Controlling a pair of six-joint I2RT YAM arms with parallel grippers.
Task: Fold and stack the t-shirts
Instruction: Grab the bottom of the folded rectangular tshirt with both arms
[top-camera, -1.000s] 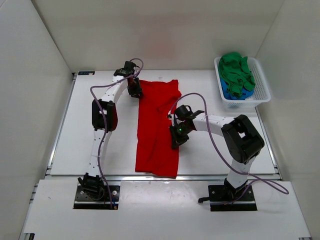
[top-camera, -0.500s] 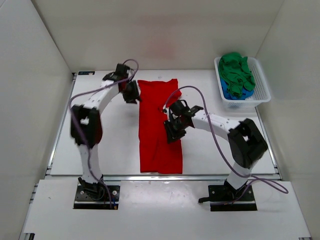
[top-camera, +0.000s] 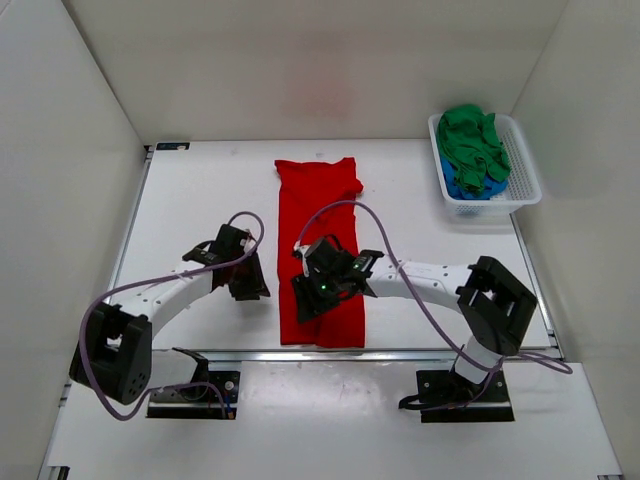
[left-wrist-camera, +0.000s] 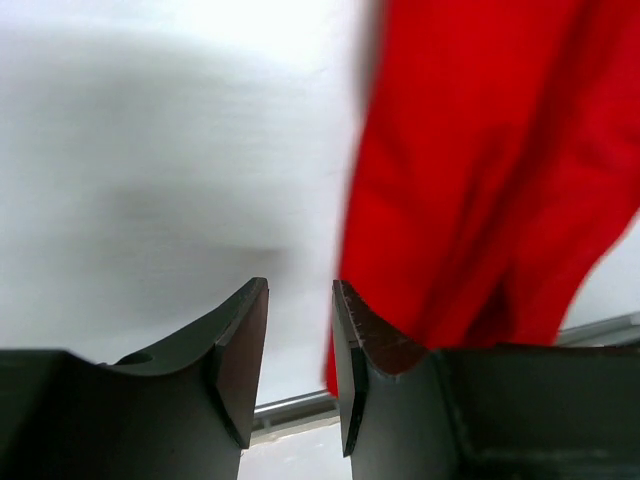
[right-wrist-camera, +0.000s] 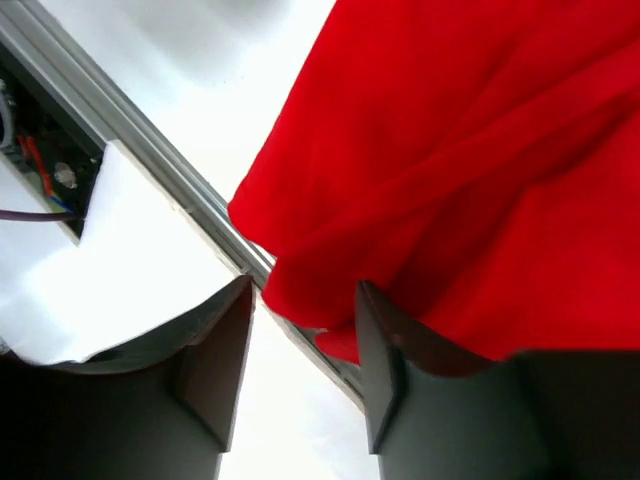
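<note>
Red t-shirt lay flat mid-table as long narrow strip, near hem at front edge. Sides looked folded in; judged lengthwise fold done, crosswise folds left. Green shirt and blue shirt sat crumpled in basket at far right, not yet folded; no stack started. Left gripper sat just beside strip's left edge, fingers slightly parted, empty. Right gripper sat over near hem, fingers spread, nothing held. Task judged early.
</note>
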